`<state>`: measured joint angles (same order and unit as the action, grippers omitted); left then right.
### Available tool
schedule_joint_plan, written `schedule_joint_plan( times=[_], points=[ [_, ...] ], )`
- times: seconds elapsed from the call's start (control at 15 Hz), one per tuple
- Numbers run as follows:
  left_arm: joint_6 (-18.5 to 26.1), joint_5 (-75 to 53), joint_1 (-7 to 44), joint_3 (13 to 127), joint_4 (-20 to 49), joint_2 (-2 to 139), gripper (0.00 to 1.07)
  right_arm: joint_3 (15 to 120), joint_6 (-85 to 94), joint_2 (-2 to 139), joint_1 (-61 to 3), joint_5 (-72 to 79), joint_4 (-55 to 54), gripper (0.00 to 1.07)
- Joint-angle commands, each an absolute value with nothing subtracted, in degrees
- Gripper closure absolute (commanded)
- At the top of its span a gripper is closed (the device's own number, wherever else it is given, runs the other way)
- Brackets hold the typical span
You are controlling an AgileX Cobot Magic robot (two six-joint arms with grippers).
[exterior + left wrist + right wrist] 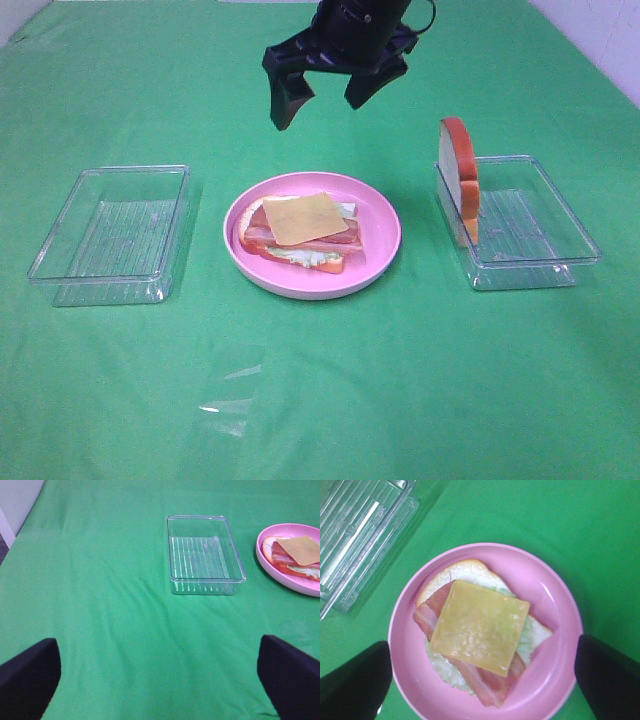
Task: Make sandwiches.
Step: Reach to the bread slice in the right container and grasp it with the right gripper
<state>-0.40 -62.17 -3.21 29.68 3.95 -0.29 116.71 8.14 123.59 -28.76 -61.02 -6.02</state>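
My right gripper (pixel 318 98) hangs spread wide and empty directly above the sandwiches (pixel 303 232), whose cheese-topped stack lies on the pink plate (pixel 379 254). The second bread slice (pixel 459 172) stands upright in the right tray (pixel 540 262).

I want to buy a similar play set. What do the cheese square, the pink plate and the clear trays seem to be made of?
Cheese square: likely soft plastic or rubber, slightly glossy with a finely pitted face.
Pink plate: probably hard plastic, smooth, with a soft sheen along the rim.
Clear trays: thin transparent plastic, ribbed floors, bright glints on the edges.
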Motion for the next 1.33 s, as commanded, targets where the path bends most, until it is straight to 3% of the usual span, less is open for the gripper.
schedule_joint_plan(
  times=[0.07,0.27,0.53,0.93,1.33],
  points=[
    [-1.0,-61.5,-3.4,29.6,3.9,-1.1,0.04,117.5,5.6,121.2,-28.0,-64.4,-0.8,0.11],
    [-1.0,-61.5,-3.4,29.6,3.9,-1.1,0.04,117.5,2.5,119.7,-23.7,-69.3,4.4,0.11],
    [-1.0,-61.5,-3.4,29.6,3.9,-1.1,0.04,117.5,0.4,119.5,-15.2,-74.7,2.8,0.11],
    [-1.0,-61.5,-3.4,29.6,3.9,-1.1,0.04,117.4,0.0,120.2,-14.7,-73.5,1.8,0.11],
    [-1.0,-61.5,-3.4,29.6,3.9,-1.1,0.04,117.4,-1.1,129.7,-14.7,-73.1,2.8,0.11]
  ],
)
